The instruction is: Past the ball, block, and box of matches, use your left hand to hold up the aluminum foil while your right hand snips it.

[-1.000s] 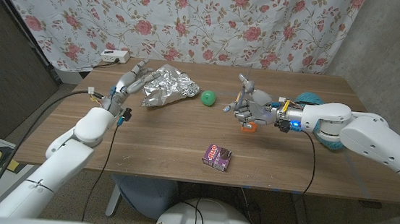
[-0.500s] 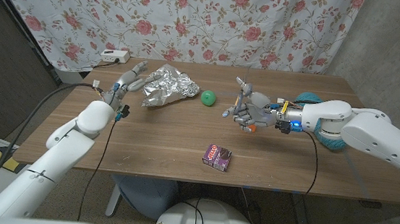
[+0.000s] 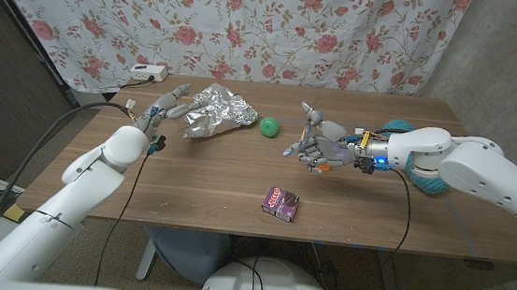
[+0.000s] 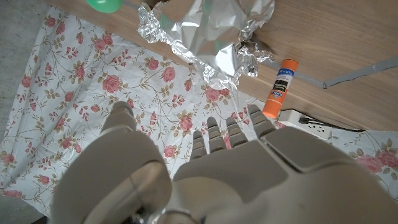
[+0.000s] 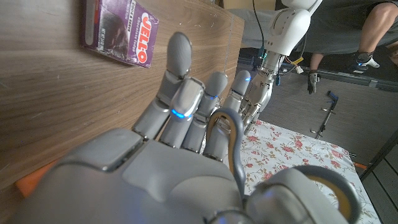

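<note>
Since a second back my left hand (image 3: pixel 170 103) had crept in beside the foil (image 3: pixel 219 110) at the table's far edge, fingers apart and empty, so I figured pinch a loose edge and lift while my right hand (image 3: pixel 320 143) gripped scissors (image 3: pixel 298 141).

The aluminum foil (image 3: pixel 215 110) is found on the far left part of the wooden table (image 3: pixel 208 183), with the ball (image 3: pixel 270 125) just beside it to the right. The left hand (image 3: pixel 164 106) is held just left of the foil. A glue stick (image 4: pixel 280 88) and a power strip (image 3: pixel 147 72) are placed left of the foil, at the table's far edge. The right hand (image 3: pixel 318 143) is positioned right of the ball, above the block (image 3: pixel 320 166). A Jell-O box (image 3: pixel 281 202) is set nearer the front edge, in front of the right hand. A yarn ball (image 3: pixel 397 128) is seen behind the right arm.
</note>
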Robot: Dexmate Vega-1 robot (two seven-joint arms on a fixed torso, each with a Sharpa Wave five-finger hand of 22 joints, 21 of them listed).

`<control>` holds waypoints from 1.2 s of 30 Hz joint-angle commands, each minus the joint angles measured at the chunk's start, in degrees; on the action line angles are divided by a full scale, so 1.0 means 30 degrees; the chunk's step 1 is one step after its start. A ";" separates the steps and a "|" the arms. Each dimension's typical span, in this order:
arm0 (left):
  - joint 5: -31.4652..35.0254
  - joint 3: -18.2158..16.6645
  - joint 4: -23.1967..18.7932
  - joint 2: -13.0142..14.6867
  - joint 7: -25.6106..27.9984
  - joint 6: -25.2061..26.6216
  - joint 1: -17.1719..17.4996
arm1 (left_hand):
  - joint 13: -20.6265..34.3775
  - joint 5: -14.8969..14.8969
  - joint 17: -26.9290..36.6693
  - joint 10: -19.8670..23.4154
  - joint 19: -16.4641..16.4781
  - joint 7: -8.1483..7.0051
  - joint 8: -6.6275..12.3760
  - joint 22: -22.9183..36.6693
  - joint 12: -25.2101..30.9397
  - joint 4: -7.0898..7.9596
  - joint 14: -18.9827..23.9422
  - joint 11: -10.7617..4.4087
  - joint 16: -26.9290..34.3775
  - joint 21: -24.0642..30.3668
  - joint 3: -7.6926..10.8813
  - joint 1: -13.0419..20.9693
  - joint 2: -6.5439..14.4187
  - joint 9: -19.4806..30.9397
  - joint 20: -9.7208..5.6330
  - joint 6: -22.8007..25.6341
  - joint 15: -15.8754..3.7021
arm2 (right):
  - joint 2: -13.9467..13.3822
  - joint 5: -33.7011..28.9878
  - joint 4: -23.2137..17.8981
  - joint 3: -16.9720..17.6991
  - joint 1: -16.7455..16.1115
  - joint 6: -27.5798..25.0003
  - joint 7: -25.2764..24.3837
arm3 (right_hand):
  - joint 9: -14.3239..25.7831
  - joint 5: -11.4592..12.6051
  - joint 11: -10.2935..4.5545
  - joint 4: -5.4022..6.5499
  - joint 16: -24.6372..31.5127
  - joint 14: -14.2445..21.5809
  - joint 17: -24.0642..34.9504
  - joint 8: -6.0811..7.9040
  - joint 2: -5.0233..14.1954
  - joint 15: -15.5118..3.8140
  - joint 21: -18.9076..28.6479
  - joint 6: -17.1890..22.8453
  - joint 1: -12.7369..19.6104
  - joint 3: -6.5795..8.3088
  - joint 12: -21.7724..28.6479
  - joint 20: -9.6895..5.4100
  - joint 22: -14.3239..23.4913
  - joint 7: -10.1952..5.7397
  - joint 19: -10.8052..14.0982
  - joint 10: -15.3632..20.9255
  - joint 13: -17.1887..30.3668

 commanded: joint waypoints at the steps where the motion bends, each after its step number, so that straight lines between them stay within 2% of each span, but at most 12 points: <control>1: 0.0684 0.0536 -0.0160 0.0549 -0.0715 0.1373 -0.0540 | -0.0033 -0.0075 0.0051 0.0223 -0.0046 -0.0093 0.0097 0.0063 0.0127 0.0002 -0.0079 -0.0075 0.0137 0.0026 -0.0115 -0.0183 -0.0033 0.0014 0.0009 0.0116 0.0071 | 0.0150 -0.0217 -0.0203 -0.0181 0.0190 -0.0183 0.0282 | -0.0001 0.0141 0.0140 0.0146 -0.0016 -0.0195 0.0052 -0.0121 -0.0177 -0.0382 -0.0030 0.0393 -0.0260 -0.0026 -0.0069 0.0058 -0.0034 0.3154 -0.0118 -0.0053 -0.0038; 12: 0.0933 0.1186 -0.0032 0.0882 -0.1031 0.1783 -0.0874 | -0.0118 -0.0066 0.0038 0.0163 -0.0055 -0.0023 0.0089 0.0063 0.0153 -0.0008 -0.0145 0.0044 0.0156 0.0048 -0.0144 -0.0262 -0.0072 0.0013 0.0012 0.0158 0.0082 | 0.0203 -0.0493 -0.0298 -0.0371 0.0498 -0.0321 0.0683 | -0.0102 0.0250 0.0326 0.0234 -0.0057 -0.0443 0.0034 -0.0360 -0.0185 -0.0363 -0.0111 0.0291 -0.0400 -0.0032 -0.0439 0.0155 -0.0224 0.3234 -0.0215 -0.0068 -0.0720; 13: 0.0964 0.1253 -0.0030 0.0903 -0.1052 0.1895 -0.0905 | -0.0136 -0.0060 0.0033 0.0172 -0.0049 0.0076 0.0097 0.0063 0.0167 -0.0020 -0.0141 -0.0009 0.0164 0.0055 -0.0136 -0.0252 -0.0066 0.0013 0.0011 0.0189 0.0062 | 0.0199 -0.0557 -0.0325 -0.0393 0.0537 -0.0324 0.0716 | -0.0100 0.0252 0.0327 0.0235 -0.0058 -0.0445 0.0033 -0.0362 -0.0183 -0.0363 -0.0104 0.0288 -0.0401 -0.0031 -0.0437 0.0160 -0.0215 0.3235 -0.0212 -0.0070 -0.0718; 14: 0.1024 0.1326 -0.0018 0.0899 -0.1009 0.2003 -0.0933 | -0.0184 -0.0040 0.0016 0.0159 -0.0023 0.0500 0.0125 0.0063 0.0188 -0.0061 -0.0129 -0.0039 0.0184 0.0076 -0.0105 -0.0208 -0.0043 0.0013 0.0004 0.0291 0.0064 | 0.0228 -0.0498 -0.0300 -0.0408 0.0585 -0.0382 0.0792 | -0.0093 0.0256 0.0333 0.0239 -0.0058 -0.0450 0.0033 -0.0366 -0.0172 -0.0364 -0.0098 0.0281 -0.0402 -0.0027 -0.0463 0.0165 -0.0211 0.3225 -0.0213 -0.0043 -0.0780; 15: 0.1062 0.1399 0.0002 0.0913 -0.1009 0.2106 -0.0965 | -0.0257 -0.0015 -0.0006 0.0195 -0.0037 0.1184 0.0187 0.0063 0.0241 -0.0117 -0.0116 -0.0011 0.0208 0.0084 -0.0050 -0.0139 0.0011 0.0011 -0.0007 0.0535 0.0048 | 0.0238 -0.0486 -0.0312 -0.0407 0.0598 -0.0408 0.0791 | -0.0088 0.0259 0.0325 0.0242 -0.0059 -0.0453 0.0032 -0.0364 -0.0162 -0.0365 -0.0104 0.0286 -0.0401 -0.0023 -0.0449 0.0166 -0.0225 0.3242 -0.0211 -0.0061 -0.0751; 17: 0.1172 0.1568 0.0056 0.0963 -0.0991 0.2267 -0.1033 | -0.0323 0.0008 -0.0024 0.0192 0.0030 0.1653 0.0256 0.0062 0.0271 -0.0172 -0.0086 0.0052 0.0231 0.0119 0.0030 -0.0040 0.0105 0.0010 -0.0035 0.0818 0.0002 | 0.0248 -0.0522 -0.0324 -0.0408 0.0615 -0.0375 0.0829 | -0.0085 0.0268 0.0311 0.0248 -0.0058 -0.0458 0.0031 -0.0370 -0.0134 -0.0368 -0.0100 0.0292 -0.0398 -0.0011 -0.0460 0.0171 -0.0227 0.3233 -0.0216 -0.0071 -0.0773; 24: 0.1572 0.2172 0.0130 0.1187 -0.1009 0.2980 -0.1420 | -0.0368 0.0009 -0.0034 0.0173 0.0067 0.1778 0.0245 0.0062 0.0282 -0.0201 -0.0068 0.0020 0.0244 0.0136 0.0058 -0.0007 0.0127 0.0008 -0.0051 0.0876 -0.0037 | 0.0234 -0.0608 -0.0360 -0.0447 0.0761 -0.0478 0.0977 | -0.0076 0.0302 0.0317 0.0264 -0.0053 -0.0457 0.0030 -0.0393 -0.0027 -0.0378 -0.0078 0.0313 -0.0375 0.0031 -0.0440 0.0174 -0.0234 0.3261 -0.0213 -0.0061 -0.0788; 28: 0.1996 0.2709 0.0152 0.1269 -0.0991 0.3803 -0.1822 | -0.0424 0.0008 -0.0036 0.0276 0.0126 0.2048 0.0233 0.0061 0.0347 -0.0221 0.0143 -0.0009 0.0332 0.0161 0.0077 0.0000 0.0141 0.0009 -0.0069 0.0956 -0.0114 | 0.0241 -0.0761 -0.0235 -0.0455 0.0742 -0.0183 0.1184 | -0.0011 0.0372 0.0333 0.0262 -0.0044 -0.0447 0.0032 -0.0441 0.0166 -0.0383 -0.0037 0.0338 -0.0314 0.0078 -0.0360 0.0170 -0.0277 0.3264 -0.0228 -0.0087 -0.0767; 31: 0.2074 0.2930 0.0187 0.1316 -0.1000 0.4132 -0.2004 | -0.0478 0.0005 -0.0033 0.0521 0.0296 0.2326 0.0265 0.0061 0.0462 -0.0231 0.0414 0.0147 0.0432 0.0224 0.0088 -0.0015 0.0147 0.0011 -0.0082 0.1145 -0.0185 | 0.0269 -0.0710 -0.0167 -0.0456 0.0723 -0.0181 0.1233 | 0.0004 0.0379 0.0291 0.0254 -0.0044 -0.0457 0.0034 -0.0445 0.0161 -0.0378 -0.0048 0.0340 -0.0308 0.0069 -0.0339 0.0176 -0.0321 0.3240 -0.0216 -0.0099 -0.0744; 34: 0.2296 0.3262 0.0219 0.1332 -0.0941 0.4653 -0.2269 | -0.0544 0.0001 -0.0024 0.0810 0.0436 0.2364 0.0391 0.0060 0.0596 -0.0238 0.0758 -0.0090 0.0543 0.0265 0.0106 -0.0046 0.0164 0.0026 -0.0110 0.1630 -0.0217 | 0.0267 -0.0551 -0.0120 -0.0349 0.0570 -0.0130 0.1117 | 0.0026 0.0389 0.0324 0.0245 -0.0047 -0.0478 0.0033 -0.0442 0.0162 -0.0377 -0.0022 0.0367 -0.0298 0.0064 -0.0347 0.0177 -0.0300 0.3255 -0.0232 -0.0103 -0.0779; 36: 0.2272 0.3397 0.0255 0.1369 -0.1036 0.4892 -0.2414 | -0.0586 -0.0002 -0.0015 0.1173 0.0576 0.2335 0.0427 0.0061 0.0746 -0.0242 0.1087 -0.0076 0.0648 0.0306 0.0118 -0.0069 0.0174 0.0036 -0.0096 0.1853 -0.0301 | 0.0251 -0.0583 -0.0079 -0.0336 0.0530 -0.0006 0.1181 | 0.0030 0.0407 0.0395 0.0235 -0.0051 -0.0507 0.0031 -0.0474 0.0177 -0.0377 -0.0001 0.0361 -0.0284 0.0062 -0.0434 0.0180 -0.0307 0.3252 -0.0246 -0.0023 -0.1006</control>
